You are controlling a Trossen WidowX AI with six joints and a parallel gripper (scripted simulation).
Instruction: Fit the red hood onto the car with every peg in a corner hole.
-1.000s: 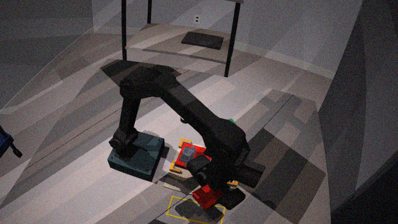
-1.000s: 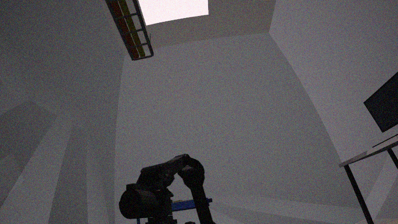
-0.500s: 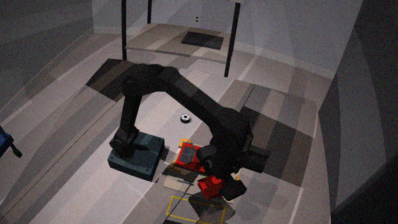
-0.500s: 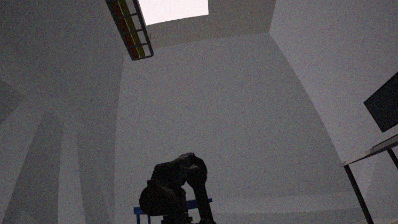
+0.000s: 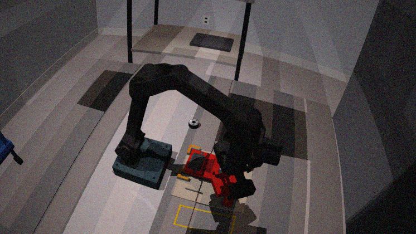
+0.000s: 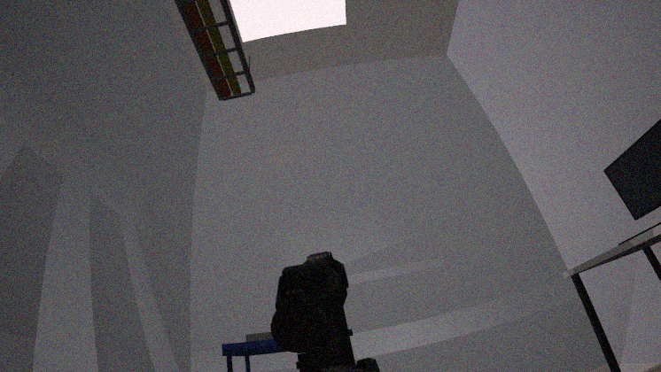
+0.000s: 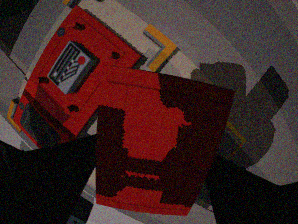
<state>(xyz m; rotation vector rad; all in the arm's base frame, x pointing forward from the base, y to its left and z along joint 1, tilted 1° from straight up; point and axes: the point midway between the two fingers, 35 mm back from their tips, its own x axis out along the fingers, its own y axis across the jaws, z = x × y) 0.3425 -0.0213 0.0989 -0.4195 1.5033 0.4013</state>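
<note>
The hood (image 7: 149, 156) is red with darker shaded patches. At its ten o'clock the chassis (image 7: 73, 76) is red too, bearing a grey engine block (image 7: 69, 66). Orange-yellow jig corners (image 7: 161, 46) edge a pale base. The arm (image 5: 180, 87) is black on a dark teal base (image 5: 145, 165); a yellow outline (image 5: 186, 215) marks the table.

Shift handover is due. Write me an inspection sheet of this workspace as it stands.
Surface: table in grey and beige patches, with a yellow outlined rectangle at the near edge.
Job's things: red chassis in its orange-cornered jig; engine block seated; red hood held in the air beside the chassis, not yet on the pegs.
Clutter: small round metal part; thin dark rod.
Claw: claw shut on the hood.
Cables: nothing seen.
Surroundings: black-legged side table behind; blue object at the left edge; wall outlet.
</note>
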